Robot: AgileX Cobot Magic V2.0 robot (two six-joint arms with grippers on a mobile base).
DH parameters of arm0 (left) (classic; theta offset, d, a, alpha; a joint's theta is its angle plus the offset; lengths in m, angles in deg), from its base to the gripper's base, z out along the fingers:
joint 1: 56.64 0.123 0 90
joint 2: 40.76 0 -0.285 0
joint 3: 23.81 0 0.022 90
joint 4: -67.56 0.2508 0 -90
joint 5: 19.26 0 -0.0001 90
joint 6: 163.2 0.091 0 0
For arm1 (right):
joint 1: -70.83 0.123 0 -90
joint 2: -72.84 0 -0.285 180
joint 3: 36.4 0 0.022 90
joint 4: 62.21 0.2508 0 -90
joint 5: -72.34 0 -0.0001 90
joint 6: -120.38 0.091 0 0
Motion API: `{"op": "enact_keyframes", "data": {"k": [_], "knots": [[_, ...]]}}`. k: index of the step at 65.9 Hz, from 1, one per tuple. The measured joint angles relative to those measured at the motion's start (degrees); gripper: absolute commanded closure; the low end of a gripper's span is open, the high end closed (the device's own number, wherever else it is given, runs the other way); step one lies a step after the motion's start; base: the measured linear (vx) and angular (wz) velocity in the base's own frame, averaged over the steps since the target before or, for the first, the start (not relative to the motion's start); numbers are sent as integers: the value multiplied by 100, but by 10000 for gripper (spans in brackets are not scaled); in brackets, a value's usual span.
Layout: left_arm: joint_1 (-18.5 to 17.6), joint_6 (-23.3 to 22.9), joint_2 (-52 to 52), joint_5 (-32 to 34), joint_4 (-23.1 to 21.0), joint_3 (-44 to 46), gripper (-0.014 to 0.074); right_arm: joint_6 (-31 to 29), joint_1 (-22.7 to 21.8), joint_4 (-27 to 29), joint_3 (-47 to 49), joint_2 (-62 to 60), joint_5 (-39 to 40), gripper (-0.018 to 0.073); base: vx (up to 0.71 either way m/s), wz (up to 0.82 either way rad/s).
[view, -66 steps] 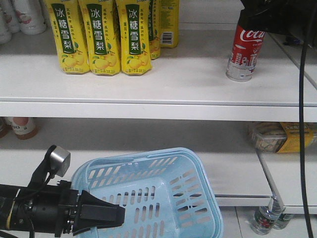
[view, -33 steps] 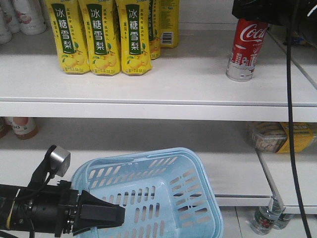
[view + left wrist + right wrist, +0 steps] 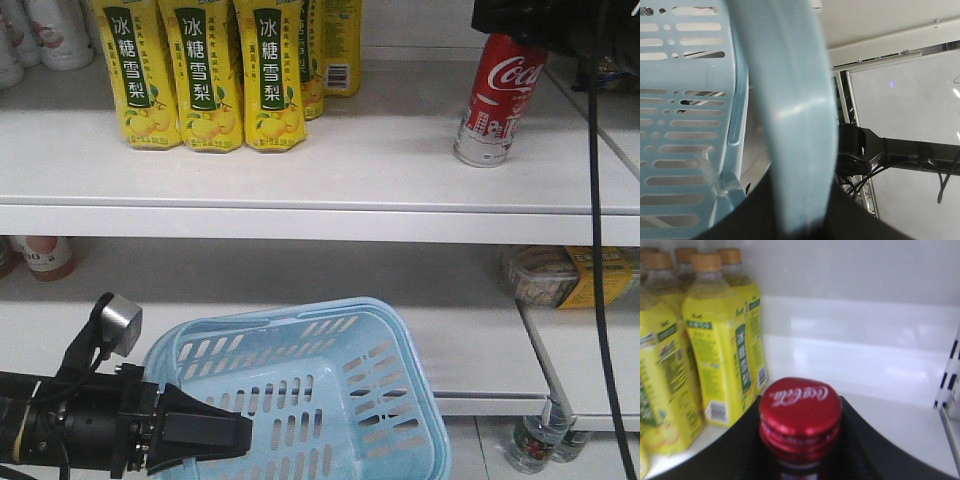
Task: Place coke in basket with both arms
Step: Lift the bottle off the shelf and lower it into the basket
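Front view: slim red aluminium Coca-Cola bottle [image 3: 495,100] with silver skyline base, leaning slightly on the upper white shelf [image 3: 300,170], its top hidden under the black right gripper [image 3: 545,25]. Below, light blue slotted plastic basket [image 3: 300,390] tilted and carried at its near rim by the black wedge-shaped left gripper [image 3: 205,432]. Yellow pear-drink bottles [image 3: 205,75] well apart to the left.

Left wrist view: thick blue basket rim filling the frame, clenched in the dark jaws.

Right wrist view: red cap [image 3: 800,407] seated between dark fingers, apparently closed around the neck just below.

Risk, as a judgement: smooth narrow neck slipping on lift, or the leaning base catching the shelf; also a swaying basket from the one-sided rim hold.
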Motion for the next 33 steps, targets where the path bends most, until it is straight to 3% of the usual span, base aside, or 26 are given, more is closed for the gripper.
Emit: {"op": "enact_keyframes", "data": {"k": [13,33], "knots": [[0,0,0,0,0,0,603,-567,430,-28,-244,-669,-397,564,0,0],[0,0,0,-5,0,0,603,-727,1802,38,-1287,-2002,-381,564,0,0]]}}
